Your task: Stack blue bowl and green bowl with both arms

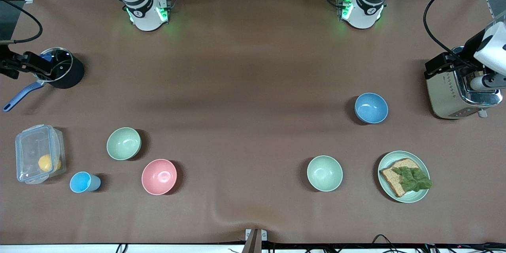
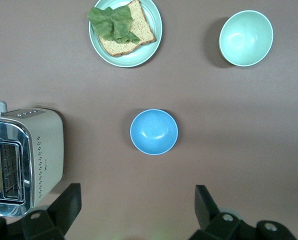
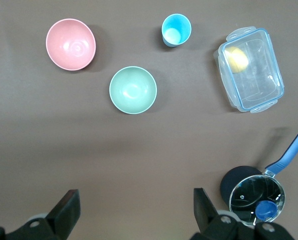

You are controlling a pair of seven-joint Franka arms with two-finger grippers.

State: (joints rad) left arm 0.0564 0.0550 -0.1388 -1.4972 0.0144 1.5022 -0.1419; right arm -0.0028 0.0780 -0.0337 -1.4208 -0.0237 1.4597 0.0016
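The blue bowl point(image 1: 371, 108) stands upright toward the left arm's end of the table, beside the toaster; it also shows in the left wrist view point(image 2: 154, 132). The sage-green bowl point(image 1: 123, 143) stands upright toward the right arm's end, beside the pink bowl; it also shows in the right wrist view point(image 3: 133, 90). My left gripper point(image 2: 136, 200) is open and empty, high over the table by the toaster. My right gripper point(image 3: 135, 202) is open and empty, high over the table by the black pot.
A paler mint bowl point(image 1: 325, 173) and a plate with bread and lettuce point(image 1: 423, 195) sit nearer the front camera than the blue bowl. A toaster point(image 1: 454, 91), pink bowl point(image 1: 159, 176), light-blue cup point(image 1: 84, 182), clear container point(image 1: 39, 159) and lidded pot point(image 1: 59, 68) stand around.
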